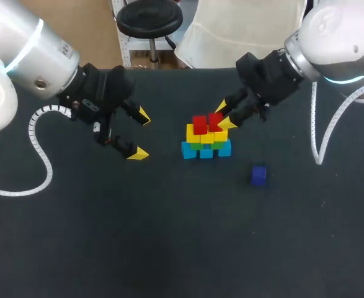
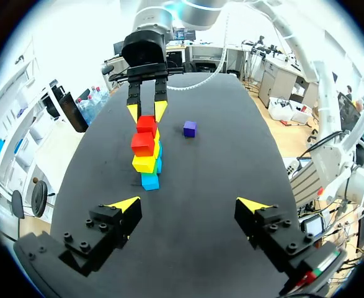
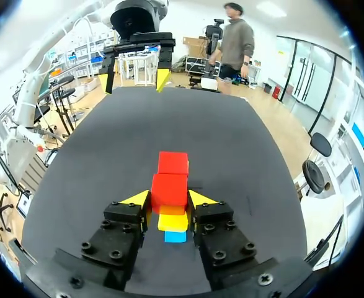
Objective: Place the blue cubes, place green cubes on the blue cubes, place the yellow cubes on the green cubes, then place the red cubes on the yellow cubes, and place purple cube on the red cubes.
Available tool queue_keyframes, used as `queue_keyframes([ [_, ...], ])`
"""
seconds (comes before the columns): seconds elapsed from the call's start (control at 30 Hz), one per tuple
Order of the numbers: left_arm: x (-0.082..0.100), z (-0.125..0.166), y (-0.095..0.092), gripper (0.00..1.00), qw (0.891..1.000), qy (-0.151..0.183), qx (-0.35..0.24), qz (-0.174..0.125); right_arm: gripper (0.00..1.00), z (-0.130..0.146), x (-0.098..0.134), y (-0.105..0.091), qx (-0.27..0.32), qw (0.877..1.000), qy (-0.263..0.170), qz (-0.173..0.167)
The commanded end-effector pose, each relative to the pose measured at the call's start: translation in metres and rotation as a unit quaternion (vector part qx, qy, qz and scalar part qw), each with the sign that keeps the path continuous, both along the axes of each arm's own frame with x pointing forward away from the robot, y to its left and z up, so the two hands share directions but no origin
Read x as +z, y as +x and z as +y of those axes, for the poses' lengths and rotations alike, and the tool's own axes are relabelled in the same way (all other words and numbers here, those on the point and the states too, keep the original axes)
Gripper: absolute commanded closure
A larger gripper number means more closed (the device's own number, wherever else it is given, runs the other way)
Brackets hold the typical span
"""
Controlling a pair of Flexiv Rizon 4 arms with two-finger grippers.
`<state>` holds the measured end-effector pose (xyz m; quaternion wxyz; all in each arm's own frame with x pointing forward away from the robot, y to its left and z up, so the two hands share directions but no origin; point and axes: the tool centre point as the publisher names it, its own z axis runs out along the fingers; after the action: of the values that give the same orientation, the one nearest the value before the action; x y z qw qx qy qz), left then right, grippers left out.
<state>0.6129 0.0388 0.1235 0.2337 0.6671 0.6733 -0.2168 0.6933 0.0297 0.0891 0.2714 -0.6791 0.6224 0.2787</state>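
Right now my right claw (image 3: 170, 198) is narrowed onto the near red cube (image 3: 169, 186) atop the stack (image 1: 206, 141), both tips seemingly touching its sides. My left claw (image 1: 141, 135) hangs wide open, well apart from it. The purple cube (image 1: 259, 175) lies alone on the surface (image 1: 182, 248), on the right arm's side of the stack and nearer that claw, though its wrist view doesn't show it, and the green layer is barely visible.

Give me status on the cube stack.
Done: blue cubes, green cubes, yellow cubes stacked; one red cube on top. In hand: second red cube between the right arm's jaws, on the yellow. Left: purple cube lying apart on the table.
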Motion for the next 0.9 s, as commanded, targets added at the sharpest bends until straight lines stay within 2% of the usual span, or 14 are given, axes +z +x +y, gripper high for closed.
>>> queue_keyframes([
  [0.03,-0.0004,0.0009,0.0002,0.0,1.0,-0.001,-0.001,-0.001,1.0,0.0005,-0.0005,0.0031,0.001,1.0,0.002,0.001],
  [0.9,-0.0004,0.0009,0.0002,0.0,1.0,-0.001,-0.001,-0.001,1.0,0.0041,-0.0037,0.0048,0.003,1.0,0.005,0.007],
])
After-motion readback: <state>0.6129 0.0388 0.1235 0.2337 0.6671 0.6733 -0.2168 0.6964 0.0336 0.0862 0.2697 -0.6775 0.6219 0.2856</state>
